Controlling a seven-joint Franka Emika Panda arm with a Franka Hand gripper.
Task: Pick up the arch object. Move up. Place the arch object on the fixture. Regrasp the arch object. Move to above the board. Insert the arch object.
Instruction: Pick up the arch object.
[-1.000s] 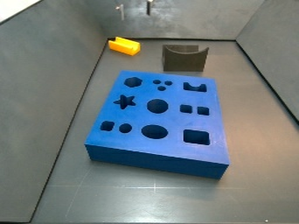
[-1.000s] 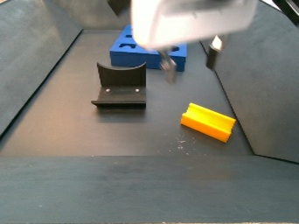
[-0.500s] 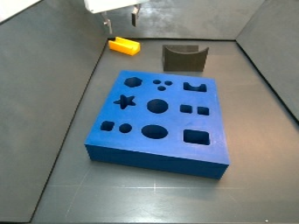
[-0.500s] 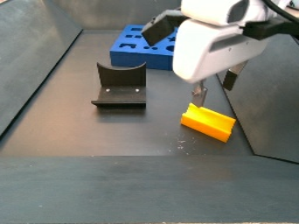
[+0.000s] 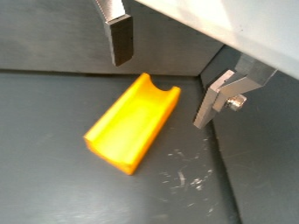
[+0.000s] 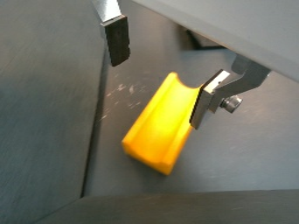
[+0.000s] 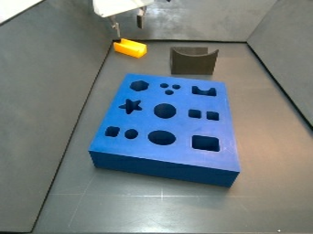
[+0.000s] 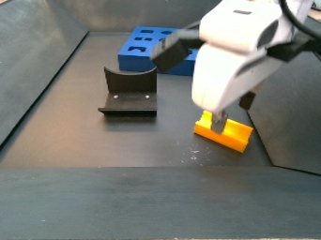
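Change: gripper [image 5: 163, 74] had dropped lower since half a second earlier | Jaws: spread wide, empty | arch object [image 5: 132, 121] lay on the floor between the fingers [image 6: 115, 39], untouched, apart from fixture [image 8: 128, 91].

Dark grey floor [image 7: 49, 187] filling the lower left in a side view, slanted grey wall [image 7: 49, 55] up the left edge, pale scratch marks [image 5: 187, 175] on the floor in a wrist view

Dark grey floor [image 7: 68, 146] carries blue board [image 7: 169, 123], fixture [image 7: 192, 60], arch object [image 7: 128, 47]; gripper [image 5: 163, 70] just above arch object.
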